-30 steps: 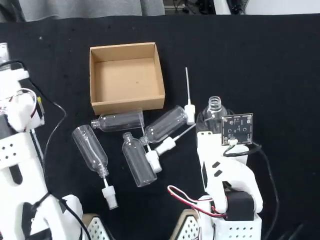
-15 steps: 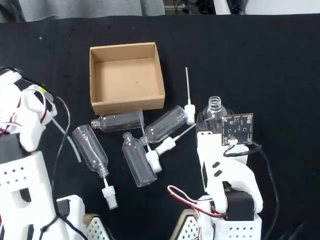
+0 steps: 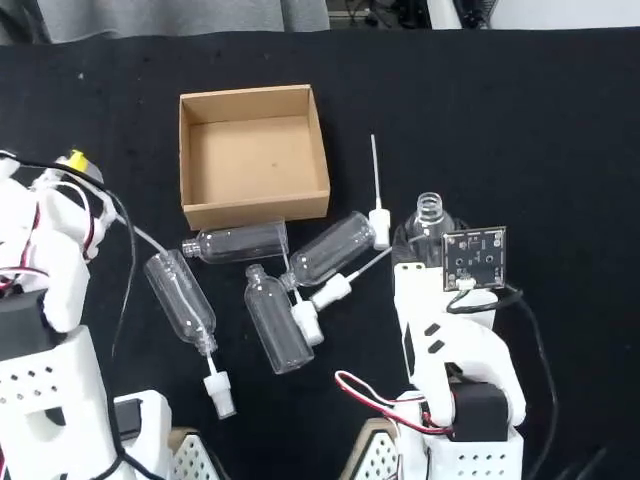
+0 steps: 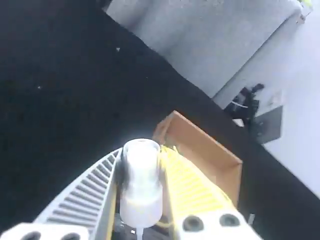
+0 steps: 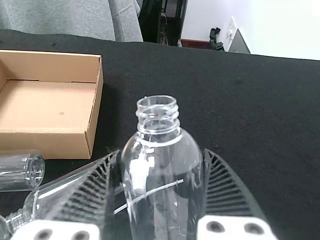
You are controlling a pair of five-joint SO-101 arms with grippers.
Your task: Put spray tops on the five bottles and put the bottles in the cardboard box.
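My right gripper [image 3: 428, 243] is shut on a clear bottle [image 5: 161, 170] that stands upright with an open neck, right of the other bottles [image 3: 430, 212]. At the table's left, my left gripper [image 3: 82, 185] is shut on a white spray top [image 4: 141, 180], whose thin tube trails toward the nearest bottle. The fingers [image 4: 192, 190] point toward the cardboard box [image 4: 210, 150]. Several capless bottles lie in front of the box [image 3: 256, 209]: one along its front wall [image 3: 240, 242], one to the left [image 3: 180, 295], one in the middle [image 3: 277, 320], one slanted [image 3: 333, 247].
Loose spray tops lie among the bottles: one beside the upright bottle [image 3: 378, 215], two crossed in the middle [image 3: 335, 290], one near the front edge [image 3: 218, 388]. Black cloth covers the table; its right side is bare. The box [image 5: 45, 142] holds nothing.
My left arm has risen with the spray top. The right arm and its bottle have not moved.
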